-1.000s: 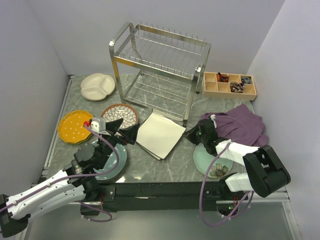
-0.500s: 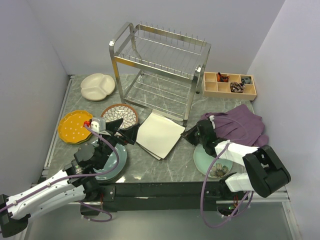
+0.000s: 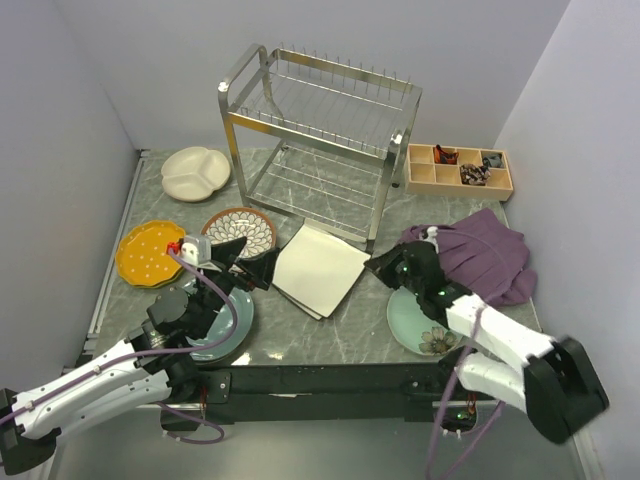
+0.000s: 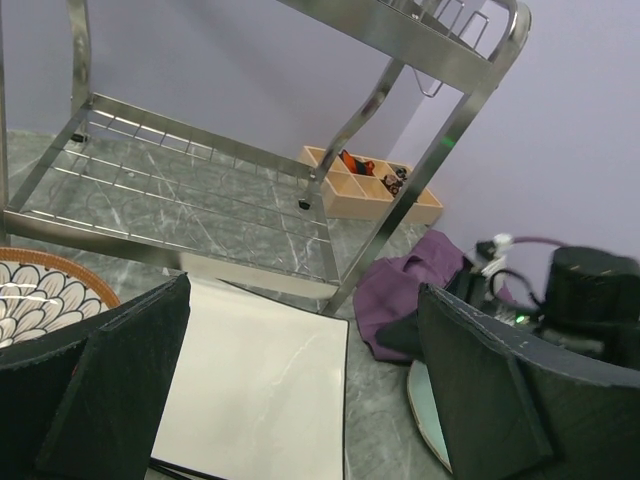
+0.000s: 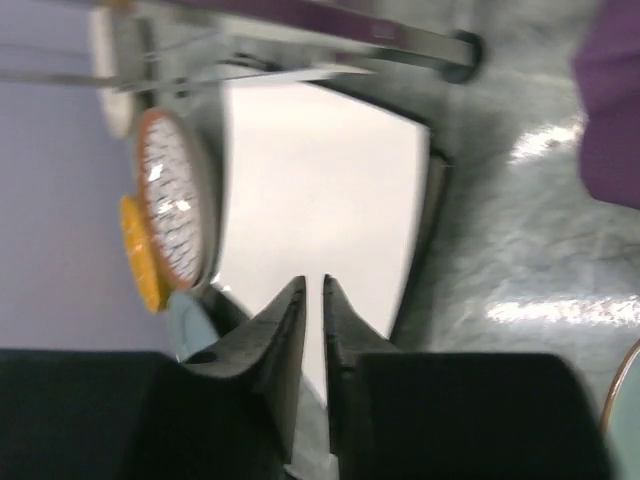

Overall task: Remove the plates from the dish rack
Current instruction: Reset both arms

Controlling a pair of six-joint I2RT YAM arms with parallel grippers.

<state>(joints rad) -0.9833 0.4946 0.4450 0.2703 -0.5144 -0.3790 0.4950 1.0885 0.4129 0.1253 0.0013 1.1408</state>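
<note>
The dish rack (image 3: 320,130) stands at the back middle with both wire tiers bare. Plates lie on the table: cream divided (image 3: 195,172), orange dotted (image 3: 145,252), brown petal (image 3: 240,232), white square (image 3: 320,270), grey-blue (image 3: 228,325) under my left arm, pale green with a flower (image 3: 425,328). My left gripper (image 3: 250,262) hangs wide open at the white square plate's (image 4: 260,390) left edge, holding nothing. My right gripper (image 3: 385,265) points at that plate's (image 5: 320,190) right edge. Only a thin slit parts its jaws, with nothing between them.
A wooden compartment tray (image 3: 458,168) with small items sits at the back right. A purple cloth (image 3: 480,250) lies crumpled right of the rack's front leg, touching the pale green plate's far side. Pale lavender walls close in on the left, back and right.
The right arm's elbow has swung back toward the near right corner while its gripper stayed by the white plate. Its jaws have parted a sliver. The left arm has not moved.
</note>
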